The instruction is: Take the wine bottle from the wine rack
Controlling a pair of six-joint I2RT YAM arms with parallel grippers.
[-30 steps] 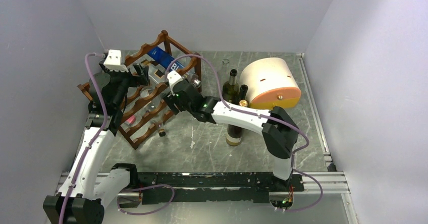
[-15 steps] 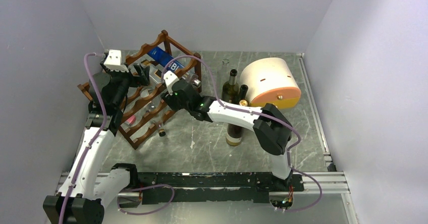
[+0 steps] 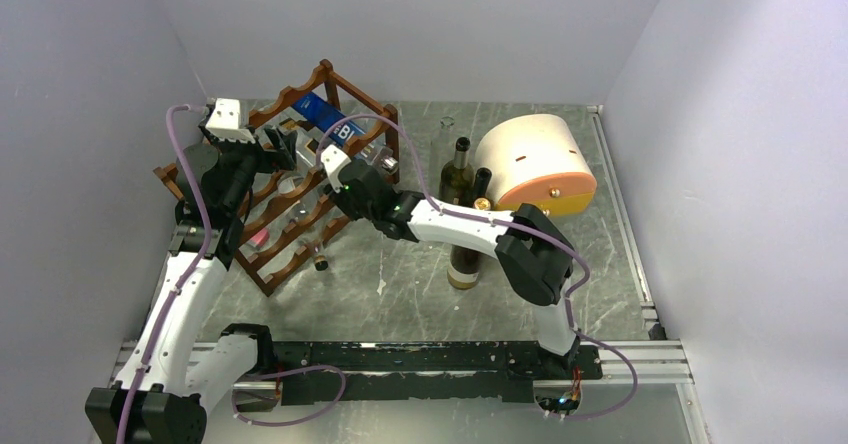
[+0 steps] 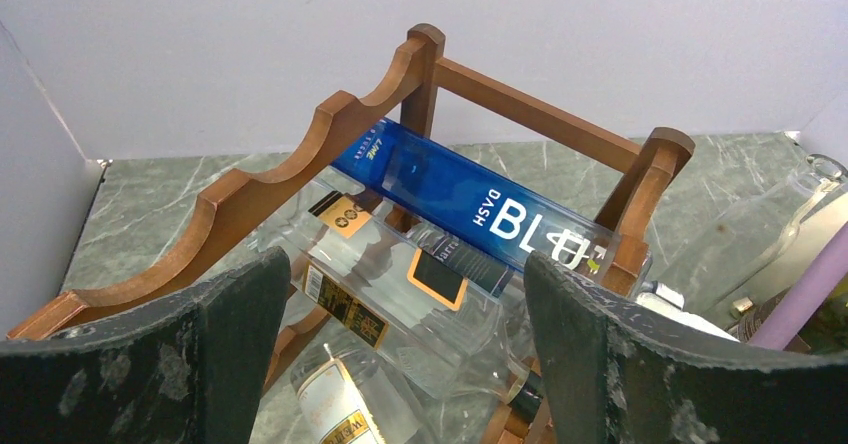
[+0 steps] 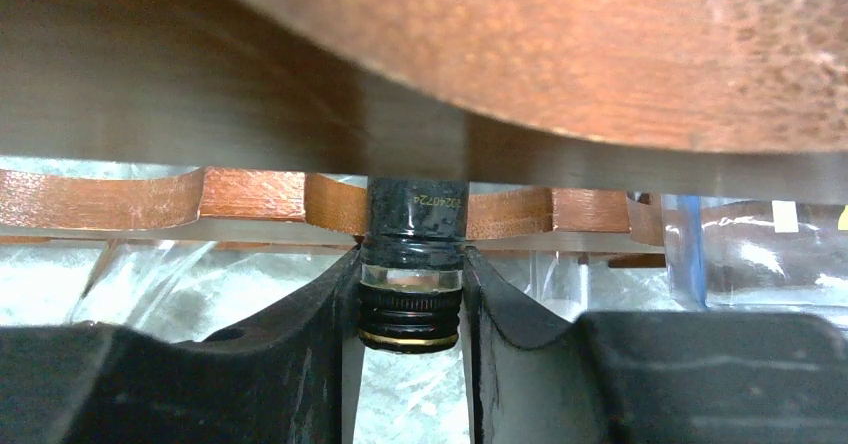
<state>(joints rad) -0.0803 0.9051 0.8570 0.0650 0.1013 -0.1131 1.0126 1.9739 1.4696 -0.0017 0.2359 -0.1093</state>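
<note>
Your right gripper: 2 fingers pinch the black-capped clear glass wine bottle, with a rail of the reddish-brown wooden wine rack just past the fingertips. Your left gripper: fingers spread wide.

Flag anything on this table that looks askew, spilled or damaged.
The wine rack sits skewed: it is turned diagonal to the edges of the table rather than square with them. Nothing looks spilled or broken.
</note>
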